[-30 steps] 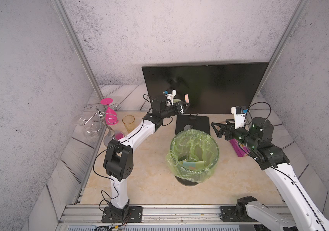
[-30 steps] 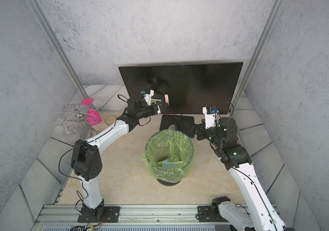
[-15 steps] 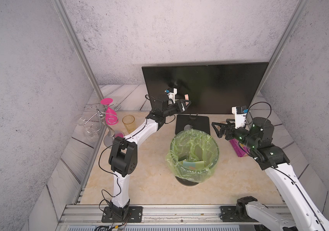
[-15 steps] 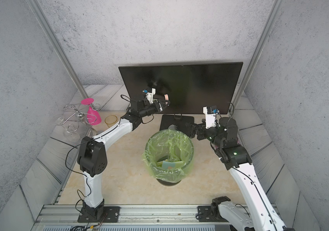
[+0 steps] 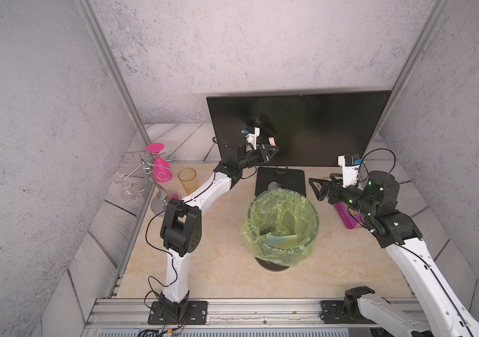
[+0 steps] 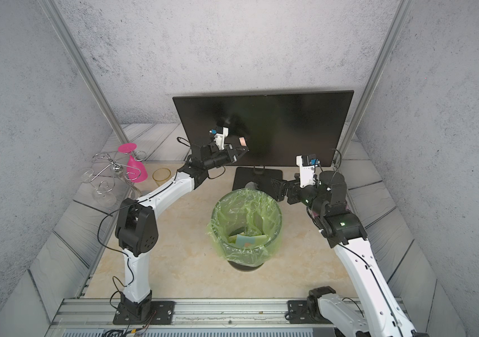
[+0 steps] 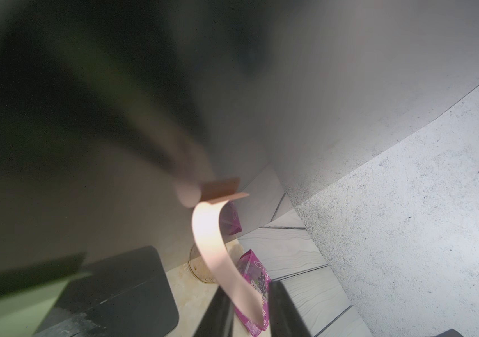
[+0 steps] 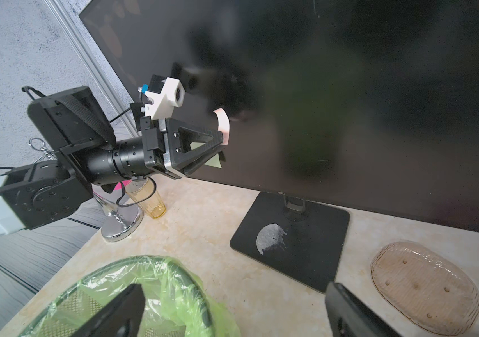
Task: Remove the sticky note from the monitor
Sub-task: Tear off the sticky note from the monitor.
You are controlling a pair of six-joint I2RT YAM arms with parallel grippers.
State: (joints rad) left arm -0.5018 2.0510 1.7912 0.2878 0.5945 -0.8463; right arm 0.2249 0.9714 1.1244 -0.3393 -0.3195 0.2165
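Observation:
The monitor [image 5: 319,125] [image 6: 276,122] stands at the back, black and wide. A pink sticky note [image 5: 273,141] [image 6: 243,141] [image 8: 223,124] hangs on its lower left, stuck by its top edge and curling off the screen. My left gripper [image 5: 274,149] [image 6: 245,150] [image 8: 222,146] is right at the note. In the left wrist view the sticky note's [image 7: 212,242] free end lies between the fingers of the left gripper [image 7: 248,287], with a narrow gap still showing. My right gripper [image 5: 314,189] [image 6: 274,189] [image 8: 233,287] hangs wide open and empty beside the bin.
A pale green note [image 8: 215,162] sits on the screen just behind the left fingers. A bin with a green liner [image 5: 305,204] stands in front of the monitor base [image 5: 280,179]. A purple snack bag [image 5: 346,216], amber dish [image 8: 424,286], amber cup [image 5: 187,179] and glass rack [image 5: 159,166] lie around.
The left arm has reached closer to the screen and its jaws have narrowed round the pink note's free end. The right arm has not moved.

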